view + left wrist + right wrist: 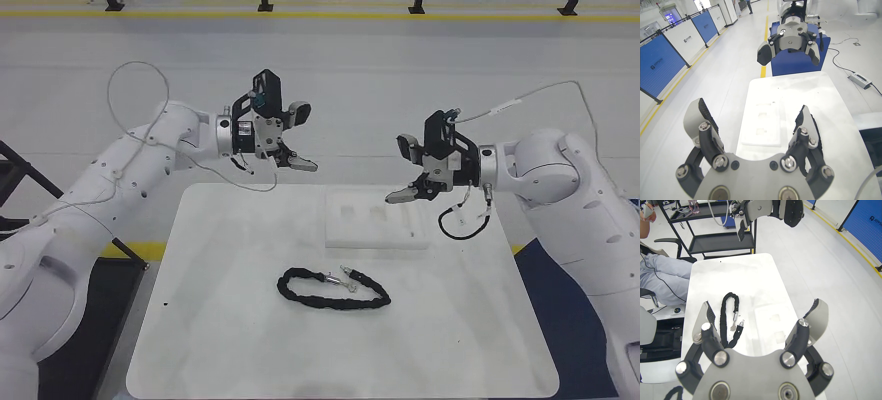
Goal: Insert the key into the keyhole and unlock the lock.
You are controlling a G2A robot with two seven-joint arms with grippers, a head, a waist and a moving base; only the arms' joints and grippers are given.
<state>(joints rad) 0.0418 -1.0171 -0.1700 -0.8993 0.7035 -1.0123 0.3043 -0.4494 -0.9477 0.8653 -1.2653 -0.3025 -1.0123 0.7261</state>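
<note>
Looking down from the top camera, we saw the white table (220, 330) (829, 106) (734, 275) as the biggest thing in the scene. A flat white foam tray (380, 222) (762, 121) (772, 321) with shallow square pockets lay on it, toward 1 o'clock from the table's middle.

The left gripper (303, 138) (752, 106) (766, 224) hung in the air past the table's far edge, between 11 and 12 o'clock. Its fingers were spread wide and grasped nothing. The right gripper (402, 172) (762, 303) (789, 59) hung at about 1 o'clock, above the tray's far edge. Its fingers were likewise spread apart and bare. The two faced each other, well apart.

The black fabric-covered chain lock (330, 290) (723, 317) lay curled near the middle of the table, at 7 o'clock from the tray. Both grippers were well clear of it. Its two metal ends lay close together but not joined.

The small key (732, 328) lay on the table, touching the tip of one metal end. We could not tell whether it sat in the keyhole.
</note>
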